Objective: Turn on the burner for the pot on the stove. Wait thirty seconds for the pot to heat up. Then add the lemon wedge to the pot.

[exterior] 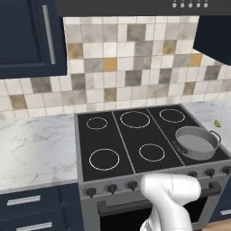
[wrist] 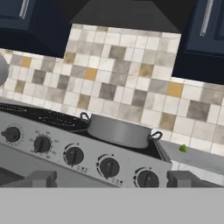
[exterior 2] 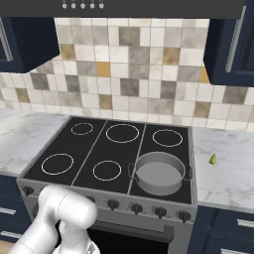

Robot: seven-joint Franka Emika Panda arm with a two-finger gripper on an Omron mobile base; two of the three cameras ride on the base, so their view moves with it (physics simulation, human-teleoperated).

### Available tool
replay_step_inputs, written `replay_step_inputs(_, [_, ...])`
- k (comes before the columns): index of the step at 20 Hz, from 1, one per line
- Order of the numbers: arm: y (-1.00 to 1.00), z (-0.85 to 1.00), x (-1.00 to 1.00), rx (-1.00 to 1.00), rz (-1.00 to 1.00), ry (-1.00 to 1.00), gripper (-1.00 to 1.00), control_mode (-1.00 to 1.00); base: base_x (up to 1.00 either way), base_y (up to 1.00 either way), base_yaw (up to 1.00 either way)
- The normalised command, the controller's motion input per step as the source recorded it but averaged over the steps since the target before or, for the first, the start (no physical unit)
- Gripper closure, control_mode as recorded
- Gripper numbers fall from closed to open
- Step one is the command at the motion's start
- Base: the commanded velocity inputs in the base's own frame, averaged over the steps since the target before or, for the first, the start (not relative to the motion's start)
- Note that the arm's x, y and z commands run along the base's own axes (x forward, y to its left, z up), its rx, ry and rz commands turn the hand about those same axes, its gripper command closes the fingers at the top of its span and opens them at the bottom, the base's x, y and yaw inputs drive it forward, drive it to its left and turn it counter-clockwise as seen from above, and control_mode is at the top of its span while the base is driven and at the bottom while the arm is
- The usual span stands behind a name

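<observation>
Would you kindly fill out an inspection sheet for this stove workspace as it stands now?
Surface: stove, black glass with six white burner rings; marble counter on both sides.
Job's things: pot upright on the front right burner; lemon wedge on the counter right of the stove, apart from the pot.
Clutter: nothing seen.
Gripper: gripper open, low in front of the knobs, holding nothing.
Cables: nothing seen.
Surroundings: tiled backsplash, navy cabinets, hood above.
</observation>
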Motion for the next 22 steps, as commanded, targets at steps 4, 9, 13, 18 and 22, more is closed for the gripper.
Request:
replay_step_inputs(4, [0.00,-0.18,0.34,0.00,0.00,-0.12,-1.00,-1.00,0.00,0.00,0.00])
replay_step_inputs(9, [-0.08,-0.01,0.34,0.00,0.00,-0.03,-1.00,-1.00,0.00,0.00,0.00])
replay_step_inputs(13, [-0.21,0.00,0.31,0.03,0.00,0.00,-1.00,-1.00,0.00,0.00,0.00])
replay_step_inputs(18, [-0.03,-0.04,0.46,0.00,0.00,0.00,-1.00,-1.00,0.00,0.00,0.00])
replay_step_inputs(22, [0.00,-0.17,0.42,0.00,0.00,0.01,-1.00,-1.00,0.00,0.00,0.00])
